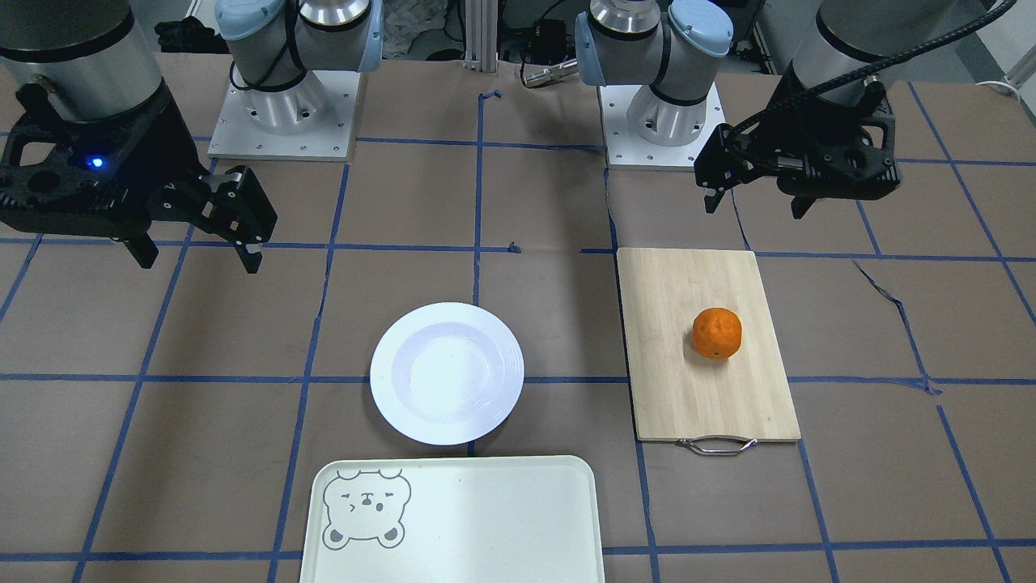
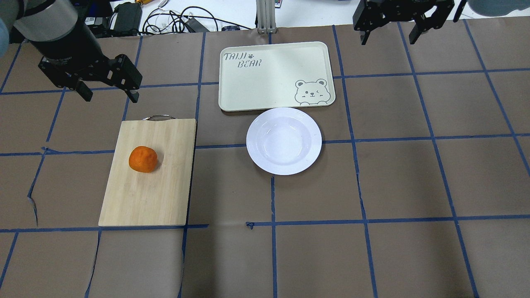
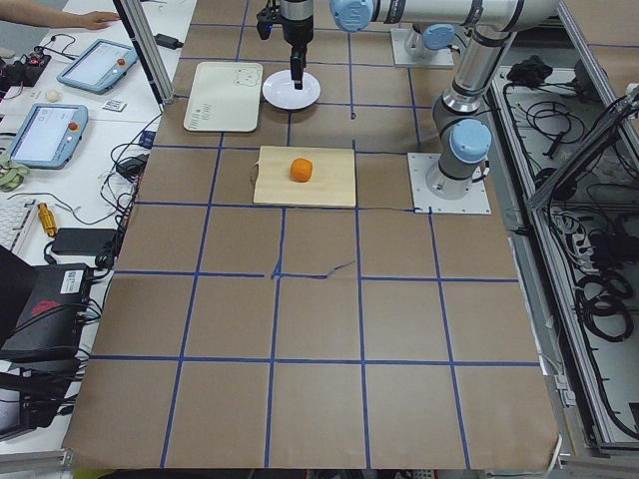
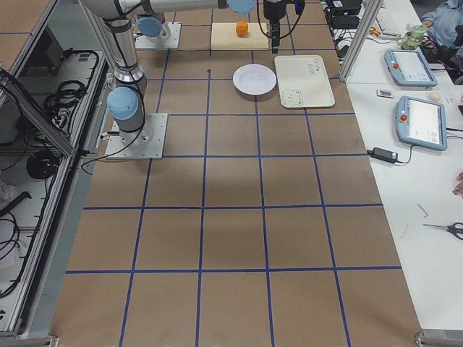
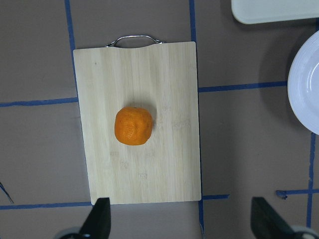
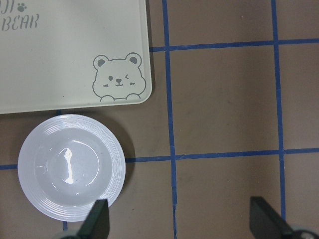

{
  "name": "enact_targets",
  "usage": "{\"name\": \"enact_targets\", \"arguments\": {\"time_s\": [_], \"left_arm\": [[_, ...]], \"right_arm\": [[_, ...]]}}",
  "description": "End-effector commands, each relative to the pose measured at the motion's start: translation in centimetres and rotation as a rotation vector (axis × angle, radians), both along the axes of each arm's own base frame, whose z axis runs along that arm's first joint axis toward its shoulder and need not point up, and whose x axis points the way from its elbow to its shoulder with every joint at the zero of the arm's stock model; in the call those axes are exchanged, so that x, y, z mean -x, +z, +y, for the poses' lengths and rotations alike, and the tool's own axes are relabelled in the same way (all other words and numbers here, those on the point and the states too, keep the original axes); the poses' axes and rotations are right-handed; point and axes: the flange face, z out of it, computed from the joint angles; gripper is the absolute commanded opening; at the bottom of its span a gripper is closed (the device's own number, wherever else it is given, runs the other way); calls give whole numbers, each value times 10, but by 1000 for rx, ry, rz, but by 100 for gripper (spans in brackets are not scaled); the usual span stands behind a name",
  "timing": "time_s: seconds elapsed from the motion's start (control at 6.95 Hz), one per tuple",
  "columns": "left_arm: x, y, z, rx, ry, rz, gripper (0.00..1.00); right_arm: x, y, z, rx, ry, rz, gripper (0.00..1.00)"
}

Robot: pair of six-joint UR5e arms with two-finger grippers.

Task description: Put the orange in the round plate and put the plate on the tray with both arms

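The orange (image 2: 143, 159) (image 1: 716, 332) lies on a wooden cutting board (image 2: 165, 194), left of the plate. The round white plate (image 2: 284, 140) (image 1: 447, 373) rests empty on the table, touching the near edge of the cream tray (image 2: 265, 78) (image 1: 486, 526) with the bear drawing. My left gripper (image 2: 111, 96) (image 1: 755, 209) hovers open above the board; in its wrist view the orange (image 5: 133, 126) sits below the middle. My right gripper (image 2: 388, 39) (image 1: 198, 259) hangs open, high and to the right of the tray; its wrist view shows the plate (image 6: 71, 167) and the tray (image 6: 70, 55).
The cutting board (image 1: 704, 405) has a metal handle (image 2: 158, 117) at the end pointing away from the robot. Brown paper with blue tape lines covers the table. Cables and tablets (image 3: 95, 65) lie on a side bench beyond the tray. Both arm bases (image 1: 283, 113) stand at the robot's edge.
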Motion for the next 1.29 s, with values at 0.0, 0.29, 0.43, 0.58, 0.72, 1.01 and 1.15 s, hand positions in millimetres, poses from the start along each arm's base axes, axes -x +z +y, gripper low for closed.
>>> {"name": "enact_targets", "arguments": {"time_s": [0.0,0.29,0.43,0.58,0.72,1.01,1.15], "left_arm": [[0,0,0,1,0,1,100],[0,1,0,2,0,1,100],[-2,1,0,4,5,-2,100],[-3,3,1,6,5,-7,100],[-2,2,1,5,3,-8,100],[-2,-1,0,-3,3,-6,100],[-2,-1,-1,-4,3,-4,100]], "right_arm": [[0,-1,0,-2,0,-3,100],[0,0,0,1,4,-4,100],[-1,-1,0,-1,4,-7,100],[0,1,1,1,6,-3,100],[0,-1,0,-2,6,1,100],[1,-1,0,-4,8,7,100],[1,-1,0,-4,9,9,100]]}}
